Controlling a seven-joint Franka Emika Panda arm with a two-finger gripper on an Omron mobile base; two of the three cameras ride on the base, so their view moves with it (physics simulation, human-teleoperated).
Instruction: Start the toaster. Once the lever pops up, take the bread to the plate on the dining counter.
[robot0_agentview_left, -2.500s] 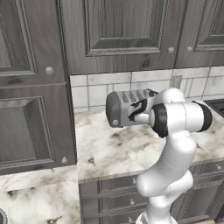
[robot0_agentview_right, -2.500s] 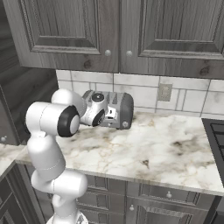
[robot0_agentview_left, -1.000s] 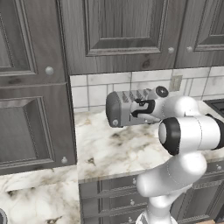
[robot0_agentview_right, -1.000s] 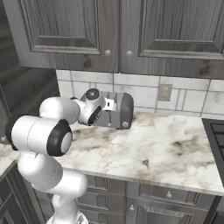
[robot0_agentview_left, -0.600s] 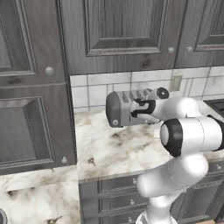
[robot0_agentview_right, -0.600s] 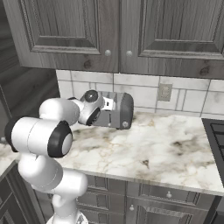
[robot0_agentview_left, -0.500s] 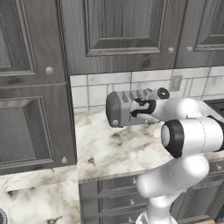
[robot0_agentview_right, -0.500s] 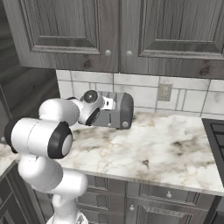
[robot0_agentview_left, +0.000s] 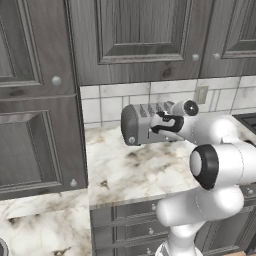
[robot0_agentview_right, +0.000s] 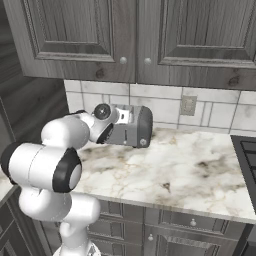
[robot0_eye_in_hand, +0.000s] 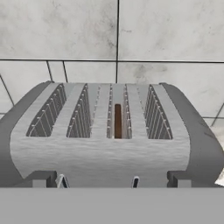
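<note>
Boxy gray metal toaster with rounded dark ends (robot0_agentview_left: 145, 124) sits at the back edge of the white marble bench with gray-brown veins (robot0_agentview_left: 135, 170), against the white tiled backsplash (robot0_agentview_left: 112, 102), under the dark gray wood wall cabinets (robot0_agentview_left: 135, 37). Bench runs over gray drawers (robot0_agentview_right: 165, 232). White arm's wrist is right up at the toaster's front face; fingers (robot0_eye_in_hand: 98, 181) spread fully open, holding nothing, just short of the toaster's front edge. Hand view looks down across the top: four slots, thin brown bread slice (robot0_eye_in_hand: 117, 121) standing on edge in the third slot from the left, the others bare. Two dark gripper fingertips at the lower left and right. Beige wall outlet (robot0_agentview_right: 188, 105) on the tiles right of the toaster. Dark cooktop edge (robot0_agentview_right: 245, 150) at the bench's right end.
</note>
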